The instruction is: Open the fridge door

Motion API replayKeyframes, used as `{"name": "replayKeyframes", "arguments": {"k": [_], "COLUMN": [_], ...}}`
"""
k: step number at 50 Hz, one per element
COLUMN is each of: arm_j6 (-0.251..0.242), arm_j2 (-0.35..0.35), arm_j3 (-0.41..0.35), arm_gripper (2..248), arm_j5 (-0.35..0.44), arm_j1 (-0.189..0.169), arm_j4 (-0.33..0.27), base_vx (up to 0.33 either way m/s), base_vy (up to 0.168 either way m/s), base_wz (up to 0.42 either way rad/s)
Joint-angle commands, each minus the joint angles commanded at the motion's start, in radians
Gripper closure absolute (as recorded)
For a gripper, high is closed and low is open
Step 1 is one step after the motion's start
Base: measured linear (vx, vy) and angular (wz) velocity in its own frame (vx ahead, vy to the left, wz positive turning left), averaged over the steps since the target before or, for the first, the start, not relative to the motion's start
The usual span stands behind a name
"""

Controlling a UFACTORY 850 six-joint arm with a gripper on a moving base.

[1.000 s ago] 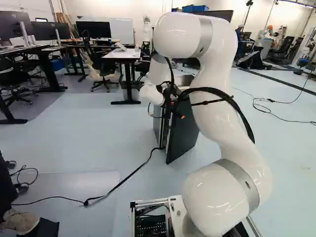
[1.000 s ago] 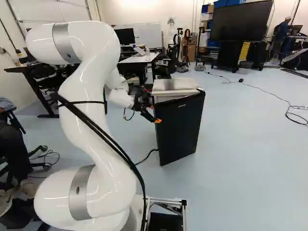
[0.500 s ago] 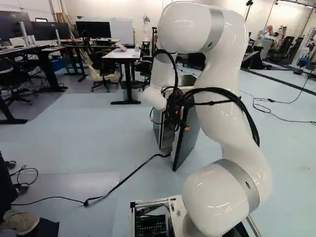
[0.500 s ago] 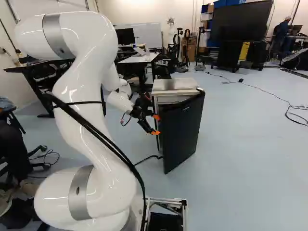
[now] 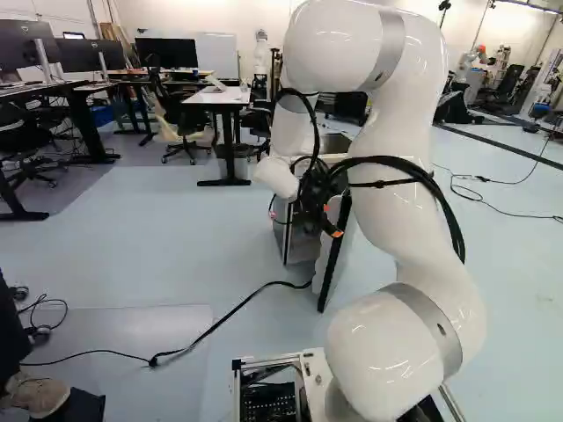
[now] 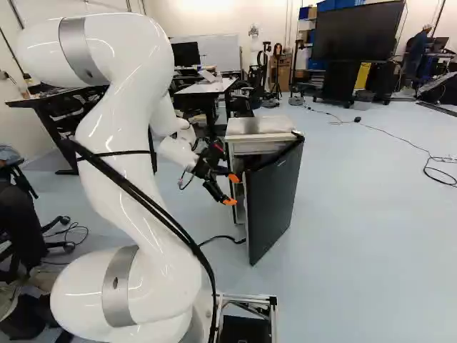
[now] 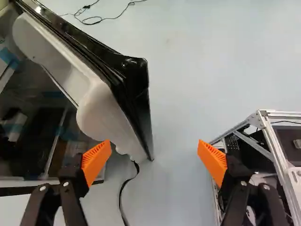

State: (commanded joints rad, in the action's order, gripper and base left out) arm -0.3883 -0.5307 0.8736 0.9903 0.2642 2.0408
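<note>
Glossy white arm (image 6: 121,150) with rounded joints (image 5: 378,352) and flat grey bands (image 6: 80,51); black cables (image 5: 440,204) run along it under a thin black strap (image 5: 380,184). Black gripper (image 6: 232,190), ribbed orange pads (image 7: 96,161), silvery screws (image 7: 66,184); base frame (image 7: 276,150) of silvery bars.

the fridge door (image 6: 275,200) is black, white inside

Floor (image 6: 357,229): pale blue | fridge (image 6: 255,127): standing | black cord (image 5: 153,361): near fridge | thin cable (image 6: 427,169): looped
</note>
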Motion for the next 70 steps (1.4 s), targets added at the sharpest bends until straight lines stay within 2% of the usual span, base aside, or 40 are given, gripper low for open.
{"name": "replayKeyframes", "arguments": {"k": [34,56,70], "arm_j6": [0.0,0.0,0.0], "arm_j2": [0.001,-0.008,-0.025], "arm_j3": [-0.003,0.017,0.055], "arm_gripper": [3,3,3], "arm_j5": [0.206,0.22,0.22], "arm_j1": [-0.029,-0.034,-0.058], "arm_j4": [0.045,0.046,0.046], "base_vx": [0.0,0.0,0.0], "base_vy": [0.0,0.0,0.0], "base_wz": [0.0,0.0,0.0]}}
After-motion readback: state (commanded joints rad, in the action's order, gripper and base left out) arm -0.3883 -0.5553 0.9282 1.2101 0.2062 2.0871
